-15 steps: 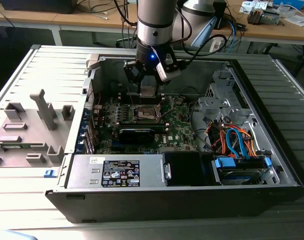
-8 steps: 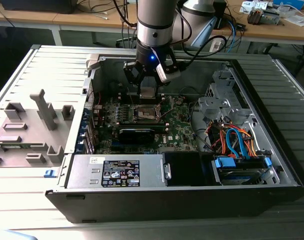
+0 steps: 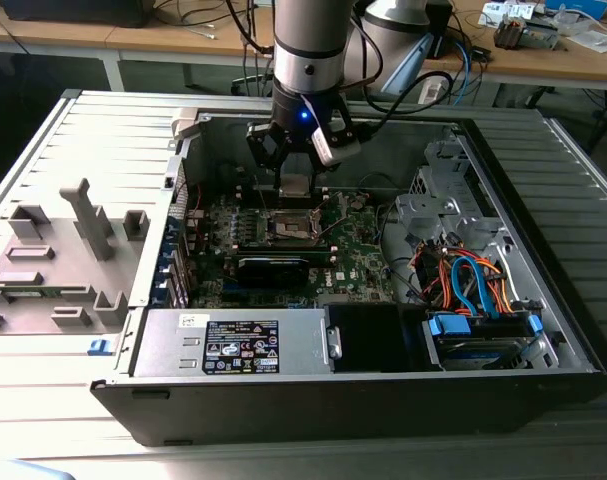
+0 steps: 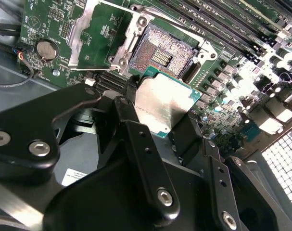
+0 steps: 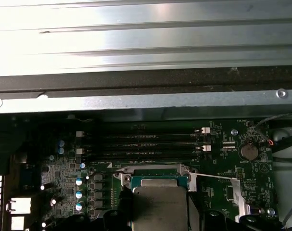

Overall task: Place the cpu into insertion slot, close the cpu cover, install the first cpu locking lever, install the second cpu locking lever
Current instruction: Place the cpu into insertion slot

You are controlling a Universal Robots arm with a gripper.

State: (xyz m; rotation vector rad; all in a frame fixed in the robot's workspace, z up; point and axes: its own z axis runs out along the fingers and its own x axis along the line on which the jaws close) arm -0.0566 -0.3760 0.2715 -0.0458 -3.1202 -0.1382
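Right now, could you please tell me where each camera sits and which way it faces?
Exterior view: off the arm, raised, looking down into the open computer case; the arm and pincer show.
Second wrist view: on the wrist, looking past the pincer's fingers at the insertion slot and open cpu cover.
First wrist view: on the wrist, looking across the green board towards the case wall; pincer parts show.
Shared: both wrist views show the gripped cpu.

Long light-brown wooden workbench (image 3: 53,42) at rear, dark cables (image 3: 205,20) strewn. Grey ribbed metal tabletop (image 3: 583,180) below; bright glare at front.
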